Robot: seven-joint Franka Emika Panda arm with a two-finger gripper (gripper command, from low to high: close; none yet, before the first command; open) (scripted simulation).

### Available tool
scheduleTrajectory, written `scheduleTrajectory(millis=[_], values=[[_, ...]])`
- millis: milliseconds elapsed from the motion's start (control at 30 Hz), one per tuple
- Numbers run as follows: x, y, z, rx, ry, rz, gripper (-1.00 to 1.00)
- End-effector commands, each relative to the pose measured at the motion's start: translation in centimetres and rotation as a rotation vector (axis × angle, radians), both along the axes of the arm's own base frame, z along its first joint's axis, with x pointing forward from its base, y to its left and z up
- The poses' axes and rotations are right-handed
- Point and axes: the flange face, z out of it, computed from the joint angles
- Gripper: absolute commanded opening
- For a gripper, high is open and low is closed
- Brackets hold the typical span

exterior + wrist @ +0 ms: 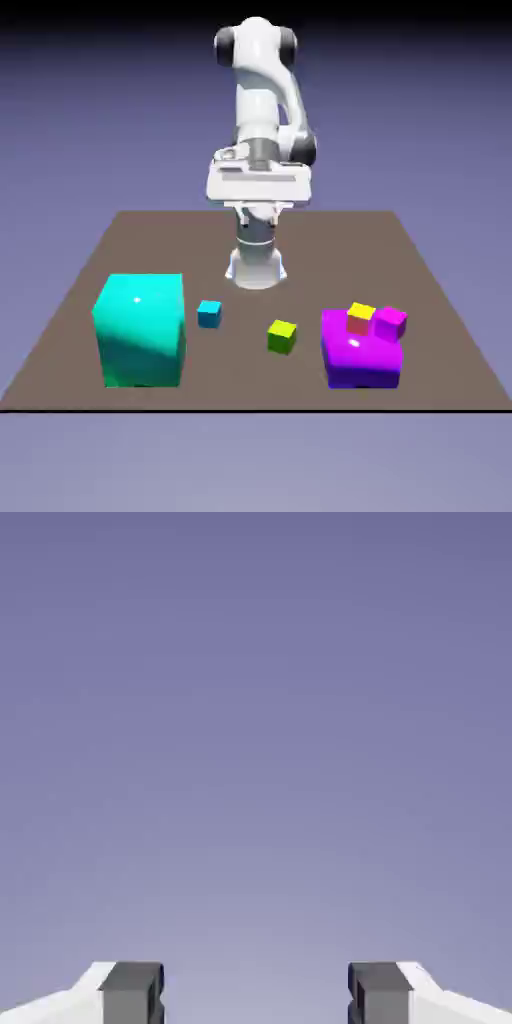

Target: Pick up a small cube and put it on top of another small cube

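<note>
The white two-fingered end effector (259,214) hung high above the brown surface (220,375), near the arm's base, fingers wide apart and gripping nothing, while the tiny lime-green cube (282,337) sat between the big cyan block (143,332) and the purple block (361,352)

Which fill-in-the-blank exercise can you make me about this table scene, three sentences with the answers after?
The lime cube sits between the small blue cube and the larger ____ block at the exterior view's right.
The largest block on the table is coloured ____.
The pincer is ____, its fingers wide apart.
Missing words: purple; cyan; open.
</note>
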Motion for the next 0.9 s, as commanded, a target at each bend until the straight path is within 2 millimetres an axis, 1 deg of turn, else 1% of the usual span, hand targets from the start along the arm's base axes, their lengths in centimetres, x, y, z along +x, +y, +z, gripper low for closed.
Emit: scheduleTrajectory(millis=[0,133,300,467,633,700,833,867], values=[[0.6,0.0,-1.3,0.015,0.062,-0.018,0.00],[2.3,0.1,-6.7,0.072,0.308,-0.092,0.00],[3.2,0.5,-13.5,0.141,0.616,-0.190,0.00],[2.7,1.4,-20.2,0.203,0.927,-0.288,0.00],[1.0,2.7,-26.3,0.259,1.242,-0.382,0.00],[0.9,2.8,-26.6,0.261,1.258,-0.387,0.00],[-1.2,3.7,-32.3,0.262,1.258,-0.387,0.00],[-1.5,3.8,-32.9,0.261,1.258,-0.387,0.00]])
